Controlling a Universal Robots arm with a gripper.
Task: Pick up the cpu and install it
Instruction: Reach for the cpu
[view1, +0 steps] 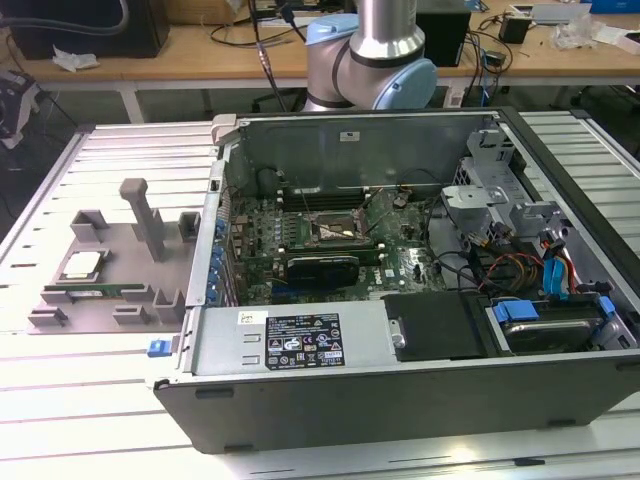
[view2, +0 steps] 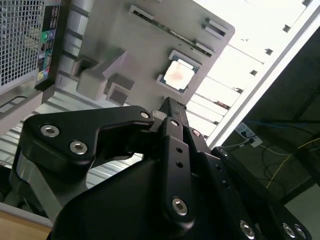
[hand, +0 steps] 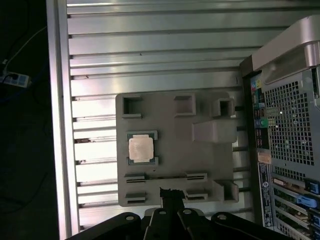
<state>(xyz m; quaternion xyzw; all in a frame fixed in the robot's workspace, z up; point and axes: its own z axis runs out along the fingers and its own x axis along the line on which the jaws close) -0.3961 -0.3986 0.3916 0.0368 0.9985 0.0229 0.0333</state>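
- The pick-up, as I read it, has not begun in earnest: the gripper (view2: 167, 102) hangs high over the grey holder tray (hand: 170, 125), well apart from everything on it.
- Its jaws look drawn together to a single tip in both wrist views, with nothing between them.
- The cpu (hand: 140, 148) lies flat in its own square nest on that tray, shiny side up. It sits below the gripper and a little off the line of its tip, untouched.
- In the exterior view the cpu (view1: 82, 264) rests on the tray, with the memory stick (view1: 90, 292) in the slot just beside it. The tray stands on the slatted table (view1: 100, 380), outside the open computer case (view1: 300, 345).
- The motherboard socket (view1: 335, 233) inside the case looks open and bare, so I judge nothing is installed yet.
- Taking the chip would, I think, call for the jaws to part wider than the cpu, line up squarely over its edges and settle between the nest's raised corners without nudging it.
- The chip is thin and slick, so the grip would need to be level and gentle.
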